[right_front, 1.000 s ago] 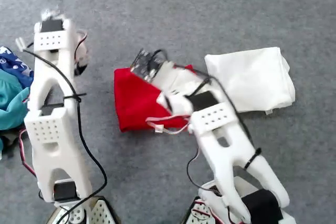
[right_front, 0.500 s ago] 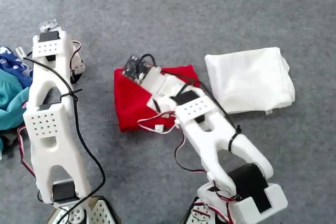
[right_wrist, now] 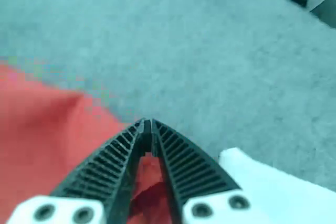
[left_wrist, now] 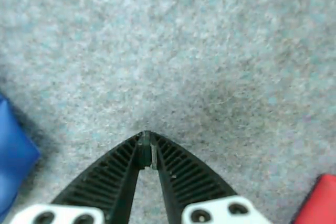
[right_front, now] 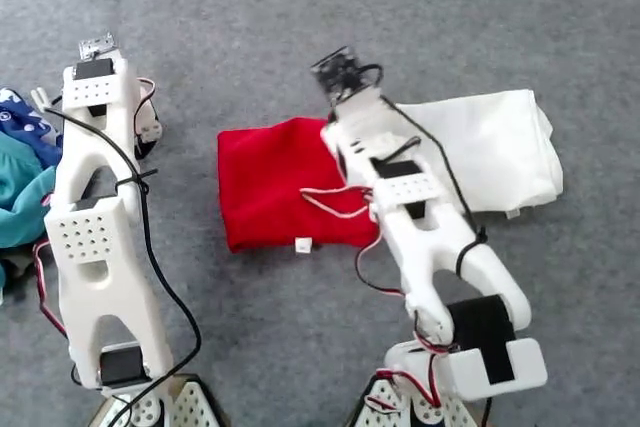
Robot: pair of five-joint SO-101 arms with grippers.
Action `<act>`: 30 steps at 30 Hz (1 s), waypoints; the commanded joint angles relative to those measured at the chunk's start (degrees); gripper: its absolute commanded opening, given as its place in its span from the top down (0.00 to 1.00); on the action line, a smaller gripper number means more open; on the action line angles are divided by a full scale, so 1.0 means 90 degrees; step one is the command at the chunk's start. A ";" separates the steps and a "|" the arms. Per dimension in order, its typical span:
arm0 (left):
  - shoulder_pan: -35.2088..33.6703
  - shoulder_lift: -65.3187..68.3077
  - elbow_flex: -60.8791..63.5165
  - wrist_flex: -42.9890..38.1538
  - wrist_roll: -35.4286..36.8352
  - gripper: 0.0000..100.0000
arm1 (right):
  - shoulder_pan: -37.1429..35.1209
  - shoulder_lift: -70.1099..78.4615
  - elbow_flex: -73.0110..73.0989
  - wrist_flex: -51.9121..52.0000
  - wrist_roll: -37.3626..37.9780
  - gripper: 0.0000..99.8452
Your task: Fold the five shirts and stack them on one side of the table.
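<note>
The grey surface (right_front: 300, 37) carried everything. The left arm (right_front: 90, 207) stretched along its left side and the right arm (right_front: 420, 217) reached from the near edge across the middle.

The white shirt (right_front: 490, 147) lay folded toward the right edge. The red shirt (right_front: 265, 192) lay folded at the centre, just beside it and not stacked on it. A teal shirt (right_front: 20, 197) and a blue shirt (right_front: 20, 122) sat bunched at the left edge, apparently not yet folded.

The right hand (right_wrist: 147, 124) hung over the far right corner of the red shirt, close to the white one. Its fingers were together with nothing caught between them. The left hand (left_wrist: 145, 136) was pressed together too, empty, over bare surface between the blue shirt and the red one.

Judging from this, the 2 folded shirts had yet to become 1 pile. If the hand pinched only the top layer at that corner, lifting would likely open the fold. A drag instead of a lift could wrinkle both shirts where they met. The loose wires (right_front: 335, 202) of the right arm drooped over the red cloth and could snag it.
</note>
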 commanded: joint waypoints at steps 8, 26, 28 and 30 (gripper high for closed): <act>0.0171 -0.0010 -0.0044 -0.0176 -0.0068 0.97 | 0.0938 -0.0454 -0.0239 -0.0742 -0.1309 0.99; 0.0259 0.0010 -0.0034 -0.0147 -0.0068 0.97 | -0.0371 -0.0972 -0.0190 0.0654 -0.1328 0.99; 0.0259 0.0010 -0.0054 -0.0068 -0.0068 0.97 | -0.0361 -0.0288 -0.0337 0.0274 -0.1328 0.99; 0.0259 0.0020 -0.0063 -0.0068 -0.0068 0.97 | -0.0195 0.0347 -0.0708 0.0264 -0.1328 0.99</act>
